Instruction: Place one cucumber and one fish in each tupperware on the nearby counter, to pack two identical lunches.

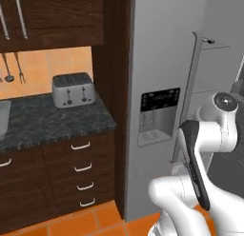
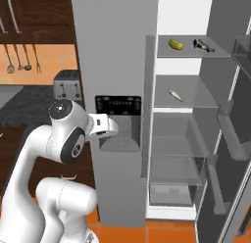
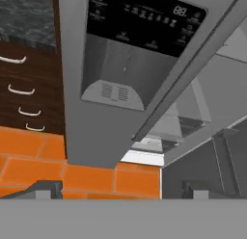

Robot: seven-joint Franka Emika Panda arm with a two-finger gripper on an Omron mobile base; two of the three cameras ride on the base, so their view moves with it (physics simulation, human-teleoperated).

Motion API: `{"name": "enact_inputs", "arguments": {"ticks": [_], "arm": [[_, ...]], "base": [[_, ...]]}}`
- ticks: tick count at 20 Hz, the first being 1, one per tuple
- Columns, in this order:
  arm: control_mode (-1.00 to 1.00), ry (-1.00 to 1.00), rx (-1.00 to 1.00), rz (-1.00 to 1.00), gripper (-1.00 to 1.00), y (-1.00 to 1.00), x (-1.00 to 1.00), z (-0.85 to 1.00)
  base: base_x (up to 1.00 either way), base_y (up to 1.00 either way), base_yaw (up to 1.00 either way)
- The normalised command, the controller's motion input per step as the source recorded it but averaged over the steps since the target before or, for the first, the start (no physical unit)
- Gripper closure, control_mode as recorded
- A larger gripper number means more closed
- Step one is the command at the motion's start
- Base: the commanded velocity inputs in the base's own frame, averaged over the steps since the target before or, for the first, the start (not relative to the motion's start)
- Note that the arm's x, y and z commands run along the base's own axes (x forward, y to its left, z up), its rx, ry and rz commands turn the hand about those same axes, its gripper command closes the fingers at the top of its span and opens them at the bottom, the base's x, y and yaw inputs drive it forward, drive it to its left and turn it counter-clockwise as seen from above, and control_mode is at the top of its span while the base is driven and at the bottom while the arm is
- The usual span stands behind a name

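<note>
In the open fridge compartment, a yellow-green cucumber (image 2: 175,43) lies on the top shelf with a dark-backed fish (image 2: 203,46) to its right. A pale slim fish (image 2: 175,95) lies on the shelf below. My gripper (image 3: 124,190) is open with nothing between its fingertips (image 3: 46,189). It points at the closed fridge door's dispenser (image 3: 116,84), left of the shelves and well short of them. The counter (image 1: 47,118) lies to the left. A light-grey shape (image 1: 2,118) is cut off at its left edge, and I cannot tell whether it is a tupperware.
A silver four-slot toaster (image 1: 73,90) stands at the counter's right end beside a dark wood panel. Drawers with silver handles (image 1: 81,167) sit below. The open right fridge door (image 2: 230,139) juts out at the right. The floor (image 3: 91,178) has orange tiles.
</note>
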Motion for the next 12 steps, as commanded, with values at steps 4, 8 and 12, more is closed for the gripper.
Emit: {"name": "enact_inputs", "arguments": {"ticks": [4, 8, 12], "arm": [[1.00, 0.00, 0.00, 0.00, -1.00, 0.00, 0.00, 0.00], [1.00, 0.00, 0.00, 0.00, -1.00, 0.00, 0.00, 0.00], [1.00, 0.00, 0.00, 0.00, -1.00, 0.00, 0.00, 0.00]], "base": [[0.40, -0.96, -0.03], [0.32, -0.37, 0.00], [0.16, 0.00, 0.03]]}}
